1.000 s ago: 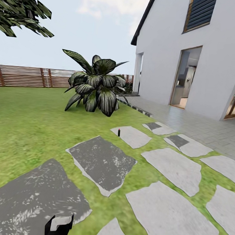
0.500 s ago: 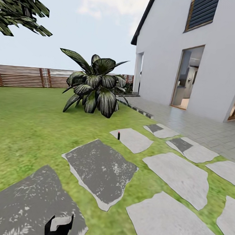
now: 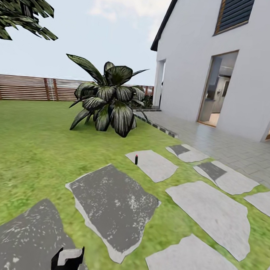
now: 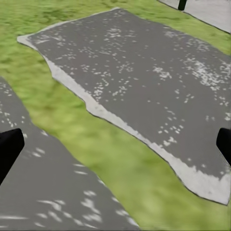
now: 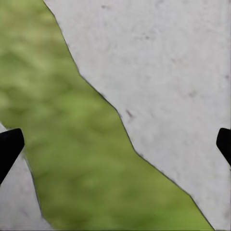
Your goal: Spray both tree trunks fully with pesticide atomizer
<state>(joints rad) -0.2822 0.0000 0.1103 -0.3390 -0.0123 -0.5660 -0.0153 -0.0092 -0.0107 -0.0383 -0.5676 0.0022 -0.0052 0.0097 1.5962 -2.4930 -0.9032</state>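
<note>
The head view is taking in the house (image 3: 235, 69), the fence (image 3: 30, 88) and a broad-leaved plant (image 3: 107, 99); the wrist views are showing ground. The sprayer (image 3: 136, 159), tiny, dark and red-topped, is standing upright on a pale paving stone (image 3: 155, 166). The left gripper (image 4: 115, 144) and right gripper (image 5: 115, 144) are both gaping wide.

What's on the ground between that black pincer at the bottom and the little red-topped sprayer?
In the head view, between the left pincer and the pesticide atomizer lies a dark grey stepping stone, with strips of grass.

Pesticide atomizer (image 3: 136, 159) apparently upright on paving stone (image 3: 153, 165)
</note>
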